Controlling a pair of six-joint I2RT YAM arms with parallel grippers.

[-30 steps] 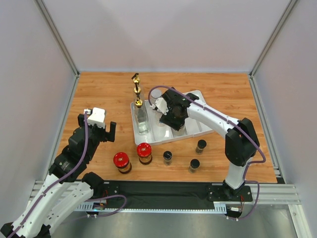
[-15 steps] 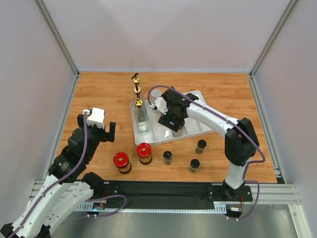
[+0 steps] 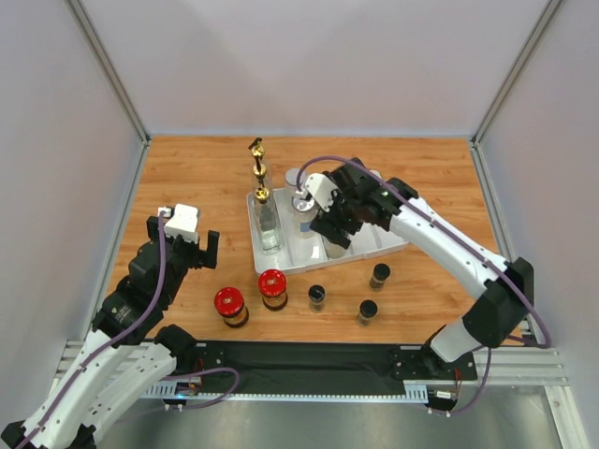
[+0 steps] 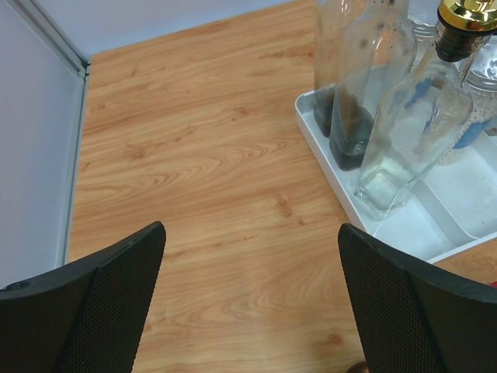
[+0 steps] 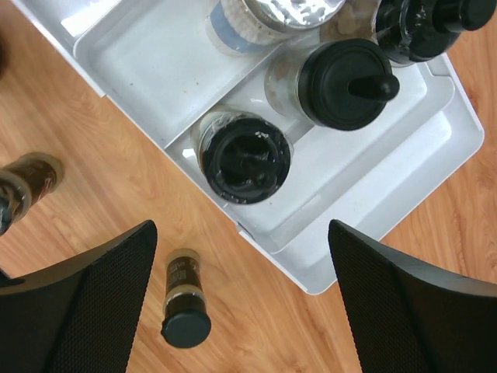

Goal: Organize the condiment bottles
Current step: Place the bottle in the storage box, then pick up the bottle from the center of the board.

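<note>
Right arm has swung its elbow outward and its jaws have spread since a second ago; the left arm has not moved.

From above, the right gripper [image 3: 330, 227] hangs over the white tray [image 3: 290, 267], released and holding nothing, while gold-spouted bottles [image 3: 267, 220] stand in the tray's left compartment and a silver-lidded jar [image 3: 304, 202] behind; two red-lidded jars [image 3: 229, 301] and three spice jars [image 3: 317, 296] stand on the table [image 3: 187, 178] in front; the left gripper [image 3: 183, 241] hovers wide open at the left. Left wrist view: its fingers [image 4: 101, 295] stand apart over bare wood, bottles beside. Right wrist view: a black-capped jar [image 5: 242, 159] sits upright in the tray between the parted fingers [image 5: 85, 303], just released.
</note>
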